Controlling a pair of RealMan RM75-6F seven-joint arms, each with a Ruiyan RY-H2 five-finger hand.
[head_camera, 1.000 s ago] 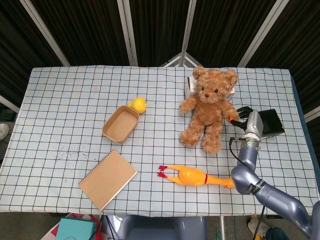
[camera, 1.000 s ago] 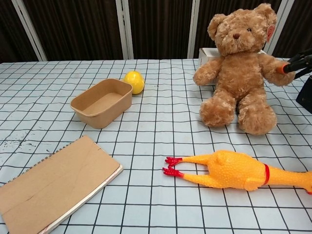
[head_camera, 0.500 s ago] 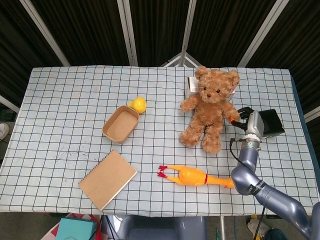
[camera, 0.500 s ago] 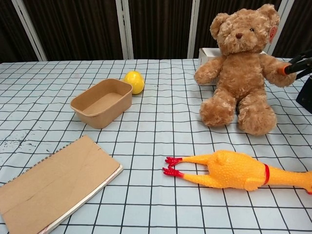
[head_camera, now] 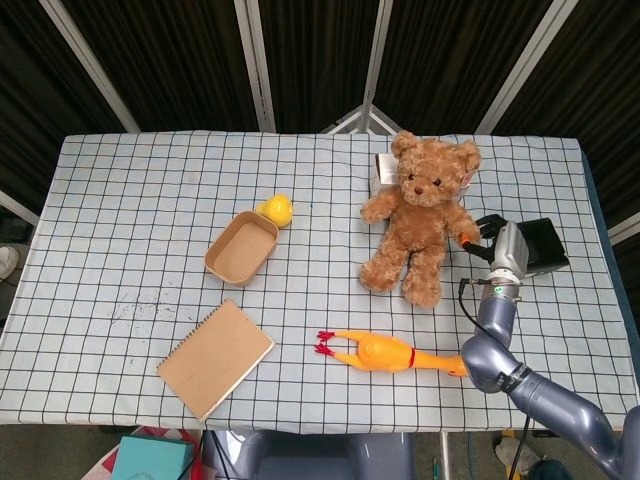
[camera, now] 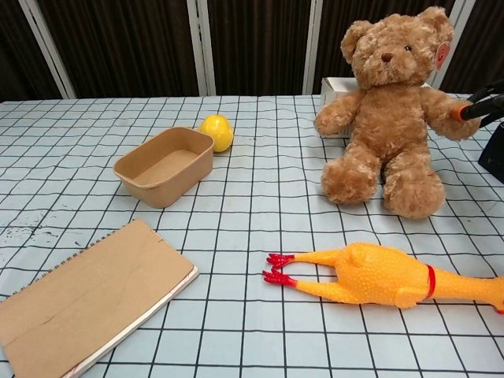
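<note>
A brown teddy bear sits upright at the right back of the checked tablecloth, and it fills the upper right of the chest view. My right hand is at the bear's outstretched arm. Its black, orange-tipped fingers pinch the paw from the right. The forearm rises from the table's front right corner. My left hand is in neither view.
A yellow rubber chicken lies in front of the bear. Left of centre stand a brown paper tray and a yellow toy. A brown notebook lies near the front edge. A white box is behind the bear, a black object beside my hand.
The bear has shifted slightly to the right and leans a little more that way, its paw still in my right hand. Nothing else has moved.
</note>
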